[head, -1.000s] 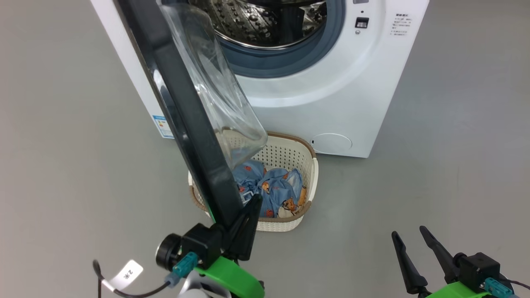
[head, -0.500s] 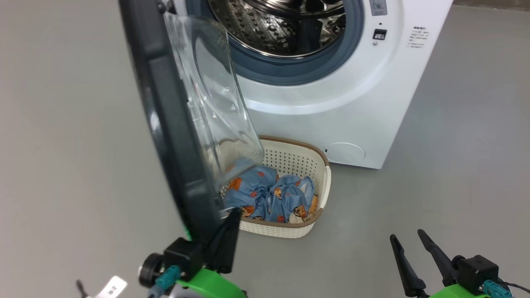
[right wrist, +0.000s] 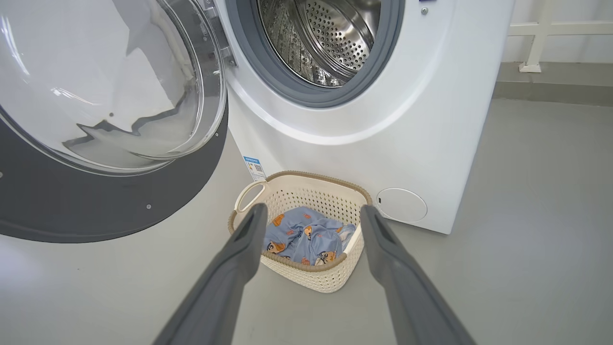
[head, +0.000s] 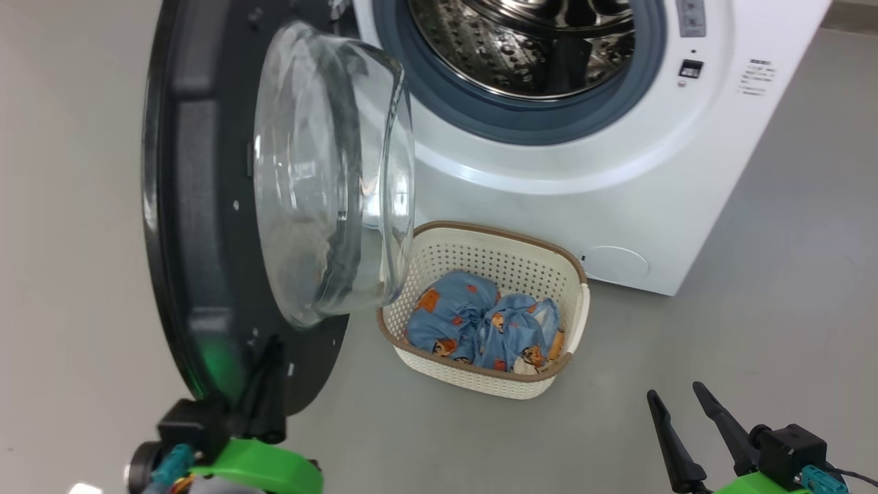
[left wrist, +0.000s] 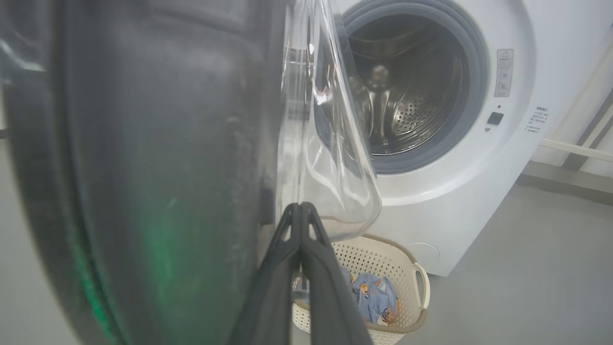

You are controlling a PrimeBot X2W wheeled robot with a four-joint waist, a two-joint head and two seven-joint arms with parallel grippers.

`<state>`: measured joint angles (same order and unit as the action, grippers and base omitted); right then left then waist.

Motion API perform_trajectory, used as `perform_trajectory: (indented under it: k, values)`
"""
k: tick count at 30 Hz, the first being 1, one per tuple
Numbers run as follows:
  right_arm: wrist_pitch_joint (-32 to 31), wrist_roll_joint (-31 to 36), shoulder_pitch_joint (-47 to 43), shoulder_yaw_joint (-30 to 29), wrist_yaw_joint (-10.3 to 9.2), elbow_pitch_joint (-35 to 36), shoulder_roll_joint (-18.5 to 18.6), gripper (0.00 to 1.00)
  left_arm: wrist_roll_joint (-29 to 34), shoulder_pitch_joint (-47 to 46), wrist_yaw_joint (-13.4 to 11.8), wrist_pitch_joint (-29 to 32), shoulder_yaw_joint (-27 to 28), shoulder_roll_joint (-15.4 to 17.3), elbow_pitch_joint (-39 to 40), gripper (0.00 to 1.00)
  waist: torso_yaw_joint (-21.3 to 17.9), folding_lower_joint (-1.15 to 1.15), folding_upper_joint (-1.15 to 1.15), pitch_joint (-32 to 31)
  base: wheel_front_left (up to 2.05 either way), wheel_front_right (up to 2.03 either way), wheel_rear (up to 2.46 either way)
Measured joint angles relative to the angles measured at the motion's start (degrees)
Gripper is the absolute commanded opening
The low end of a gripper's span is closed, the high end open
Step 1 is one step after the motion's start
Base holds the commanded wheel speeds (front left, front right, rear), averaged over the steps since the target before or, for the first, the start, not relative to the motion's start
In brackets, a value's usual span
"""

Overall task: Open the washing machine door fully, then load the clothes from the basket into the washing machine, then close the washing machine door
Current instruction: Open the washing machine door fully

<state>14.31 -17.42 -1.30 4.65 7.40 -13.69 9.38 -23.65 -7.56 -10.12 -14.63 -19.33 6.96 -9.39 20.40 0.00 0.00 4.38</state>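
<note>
Cropped: washing machine (head: 549,206) top; blurred: washing machine door (left wrist: 143,167).

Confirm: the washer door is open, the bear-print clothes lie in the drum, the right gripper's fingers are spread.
Wrong: the bear-print clothes lie in the basket, not the drum, per the right wrist view. The washer door is open and the fingers of the right gripper are spread.

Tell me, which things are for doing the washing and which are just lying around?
For the job: door, washing machine, basket, clothes.
Just there: floor, white rail by the wall.
</note>
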Motion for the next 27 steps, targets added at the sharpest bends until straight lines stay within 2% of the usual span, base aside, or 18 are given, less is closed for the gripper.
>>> perform_trajectory:
  k: [6,13,21,27]
  values:
    - [0.0,-0.1,0.0,0.3,0.0,-0.3,0.0,1.0,-0.3,1.2,-0.8,0.0,3.5,1.9,0.4,0.0,1.6,0.0,0.0,-0.6,0.0,0.0,0.0]
    - [0.0,-0.4,0.0,1.3,0.0,-0.4,0.7,1.0,-1.3,1.4,-1.2,0.0,8.1,3.1,-0.9,0.0,0.9,0.0,0.0,-0.5,0.0,0.0,0.0]
    - [0.0,-0.4,0.6,2.0,0.0,-0.5,2.4,1.0,-1.9,-2.3,-0.5,0.0,14.2,5.6,-7.4,0.0,-0.2,0.0,0.0,1.1,0.0,0.0,0.0]
    - [0.0,-0.4,2.7,2.7,0.0,-0.5,3.7,1.0,-1.9,-4.7,-0.1,0.0,19.9,5.5,-10.1,0.0,-0.9,0.0,0.0,2.7,0.0,0.0,0.0]
